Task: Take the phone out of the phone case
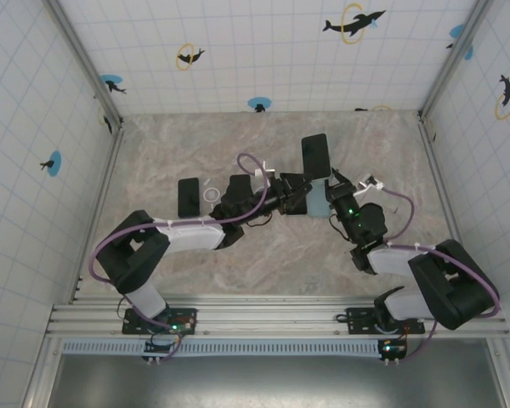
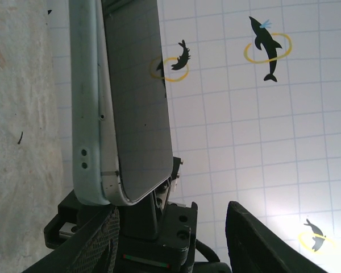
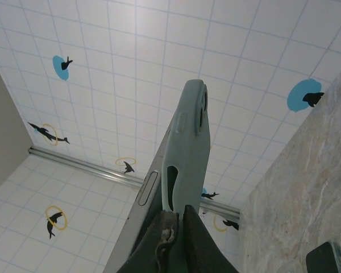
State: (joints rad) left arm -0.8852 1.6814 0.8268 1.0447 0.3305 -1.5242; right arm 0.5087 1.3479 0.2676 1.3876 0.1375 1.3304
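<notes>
The phone (image 1: 315,155) stands upright above mid-table, its dark screen (image 2: 139,96) partly lifted out of the pale blue phone case (image 2: 88,114). One lower corner of the phone is out of the case lip. My right gripper (image 3: 179,213) is shut on the bottom edge of the phone case (image 3: 190,142), with the phone's silver side (image 3: 145,190) to its left. My left gripper (image 2: 173,213) is open just below the phone's lower end. Its mesh-padded finger (image 2: 96,244) is close under the case and the other finger (image 2: 261,244) stands well apart. In the top view the left gripper (image 1: 294,194) and the right gripper (image 1: 327,202) meet at the case (image 1: 320,204).
A second dark phone (image 1: 188,196) lies flat on the marbled table (image 1: 170,144) to the left, with a small white ring (image 1: 211,194) beside it. Tiled walls (image 1: 263,51) close in the back and both sides.
</notes>
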